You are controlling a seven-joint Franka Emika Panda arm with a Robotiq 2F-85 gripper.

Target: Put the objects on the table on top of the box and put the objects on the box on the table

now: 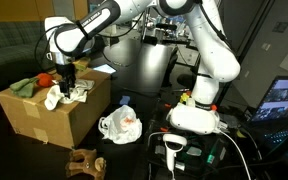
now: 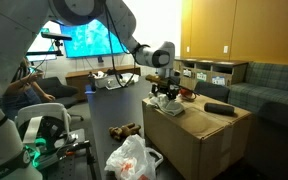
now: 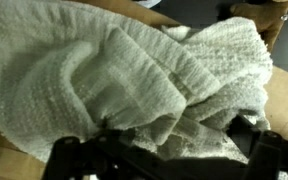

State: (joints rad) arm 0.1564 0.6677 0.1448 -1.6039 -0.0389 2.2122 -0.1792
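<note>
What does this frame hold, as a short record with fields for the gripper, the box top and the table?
gripper: gripper open, right over the white woven towel
box: brown cardboard box
on box: the towel, a green crumpled cloth, a small orange object, a cylindrical black object
on table: white crumpled plastic bag, brown lumpy object
swap status: nothing lifted yet

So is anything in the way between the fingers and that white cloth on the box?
Nothing visible. The fingers hang open just above the cloth on the box, and the wrist view shows only cloth folds between and below them.
</note>
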